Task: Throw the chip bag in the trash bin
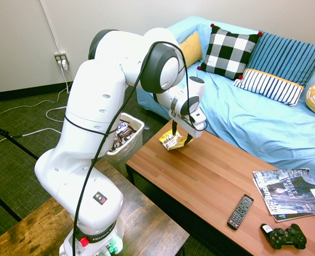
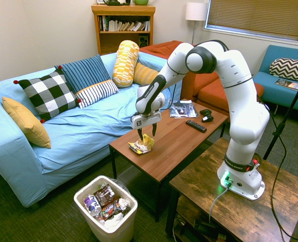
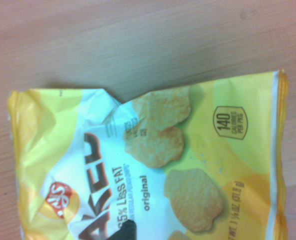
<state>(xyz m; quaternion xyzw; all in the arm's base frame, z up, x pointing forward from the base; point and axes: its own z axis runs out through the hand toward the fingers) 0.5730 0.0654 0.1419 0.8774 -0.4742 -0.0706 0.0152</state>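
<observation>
The yellow chip bag (image 1: pixel 171 141) (image 2: pixel 142 145) lies crinkled on the wooden coffee table (image 1: pixel 216 176) (image 2: pixel 174 143), near the table end closest to the bin. My gripper (image 1: pixel 182 136) (image 2: pixel 146 132) hangs open right over it, one finger on each side of the bag's upper part, not closed on it. In the wrist view the chip bag (image 3: pixel 188 165) fills most of the picture, with printed chips and dark lettering. The white trash bin (image 1: pixel 135 144) (image 2: pixel 93 222) stands on the floor just off that table end, holding dark and white wrappers.
A remote (image 1: pixel 240 212) (image 2: pixel 195 125), a black game controller (image 1: pixel 283 237) (image 2: pixel 206 115) and magazines (image 1: pixel 288 194) (image 2: pixel 181 109) lie at the table's other end. A blue sofa (image 1: pixel 253 112) (image 2: pixel 78 126) with several cushions runs along the table's far side.
</observation>
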